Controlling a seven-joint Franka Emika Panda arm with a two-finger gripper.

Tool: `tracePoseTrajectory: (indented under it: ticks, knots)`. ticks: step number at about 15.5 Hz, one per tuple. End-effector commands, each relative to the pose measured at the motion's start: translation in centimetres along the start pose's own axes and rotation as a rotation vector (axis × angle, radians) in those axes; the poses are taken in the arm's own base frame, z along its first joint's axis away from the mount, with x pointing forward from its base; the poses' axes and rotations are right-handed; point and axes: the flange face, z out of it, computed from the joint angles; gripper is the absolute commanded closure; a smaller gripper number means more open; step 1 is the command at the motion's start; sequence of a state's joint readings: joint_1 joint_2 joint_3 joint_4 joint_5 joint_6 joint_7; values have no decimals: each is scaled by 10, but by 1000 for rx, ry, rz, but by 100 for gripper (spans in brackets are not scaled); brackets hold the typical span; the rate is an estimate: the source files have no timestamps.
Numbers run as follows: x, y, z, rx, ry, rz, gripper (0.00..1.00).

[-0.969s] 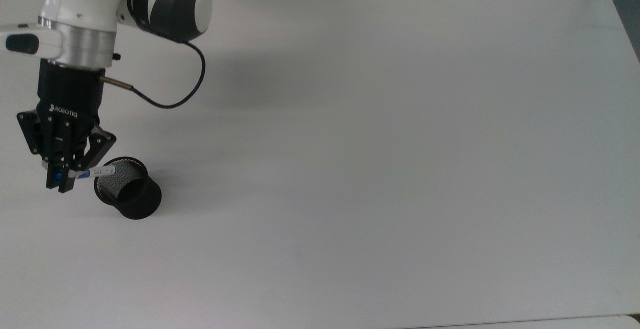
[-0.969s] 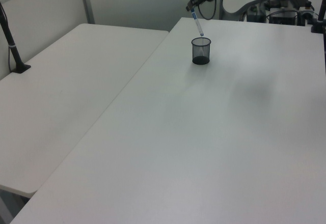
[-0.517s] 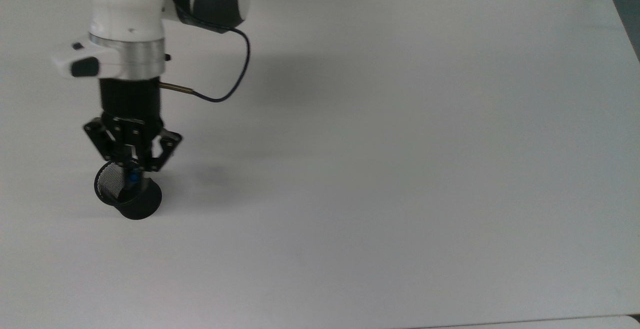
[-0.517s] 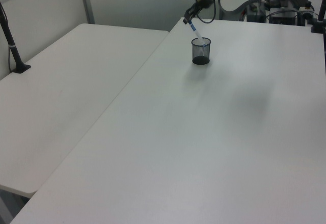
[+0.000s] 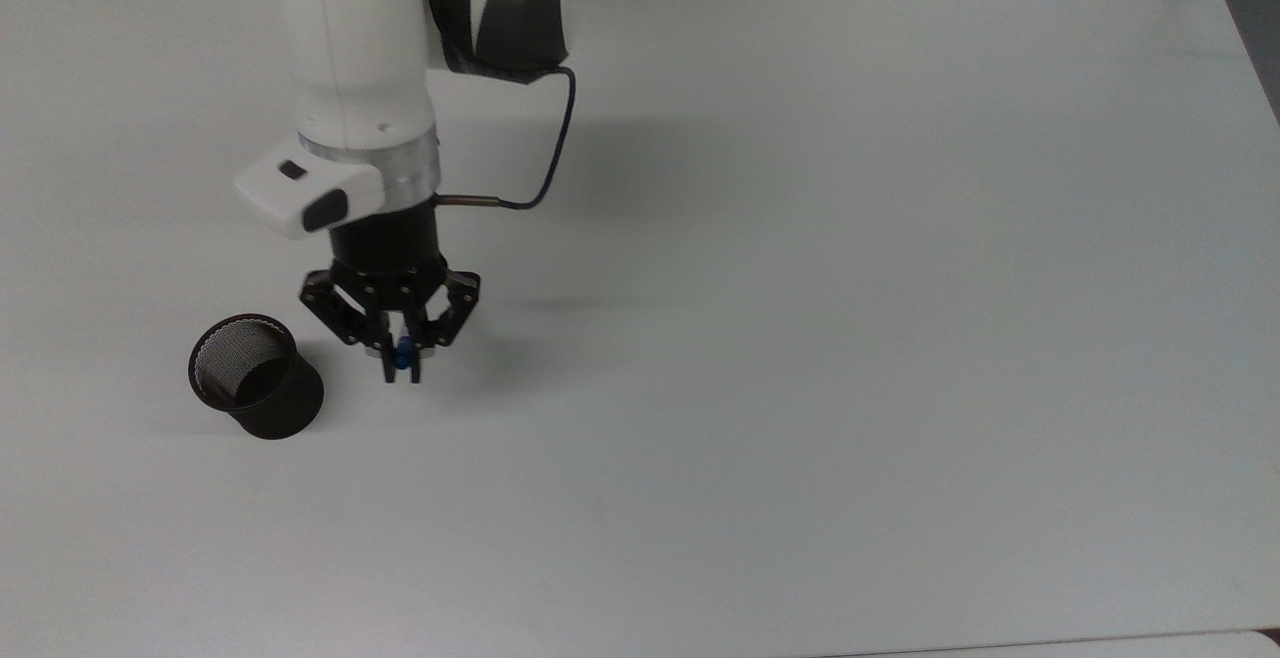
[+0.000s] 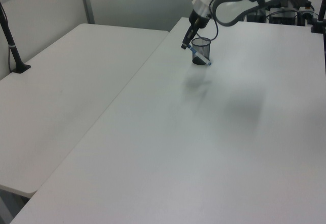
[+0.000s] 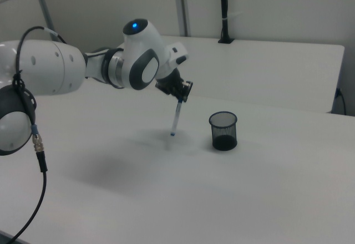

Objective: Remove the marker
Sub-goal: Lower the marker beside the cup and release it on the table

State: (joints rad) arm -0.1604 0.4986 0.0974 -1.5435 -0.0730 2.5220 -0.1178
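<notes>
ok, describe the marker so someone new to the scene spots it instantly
Start at the big white table and find the black mesh cup near the top view's left edge. Just to the top view's right of it, the black two-finger gripper holds a slim white-barrelled marker with blue ends, hanging at a clear slant. It is the one blue-and-white item.

Only the mesh cup point(image 5: 255, 376) stands on the table point(image 5: 850, 288).
</notes>
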Motion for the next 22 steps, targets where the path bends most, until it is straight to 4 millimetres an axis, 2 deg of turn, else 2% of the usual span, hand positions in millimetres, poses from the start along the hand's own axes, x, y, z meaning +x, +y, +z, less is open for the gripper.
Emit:
tracePoseTrajectory:
  ticks: [1,3,4,5,6,9,11,13,17,20,22]
  knots:
    - [-11,-25,28,13,-50,-64,85]
    - [-12,-28,31,10,-55,-71,70]
    - [-12,-30,32,11,-56,-74,48]
    - [-12,-30,32,9,-56,-76,12]
    - [-11,-30,31,9,-56,-76,0]
    - [-5,-35,11,7,-67,-87,0]
    - [-4,-57,-14,19,-134,-115,0]
    - [-5,-72,-44,21,-208,-100,0]
    - [-12,-108,-118,16,-328,-74,0]
    - [-30,-122,-166,2,-461,-86,0]
    - [-39,-124,-198,-1,-495,-83,0]
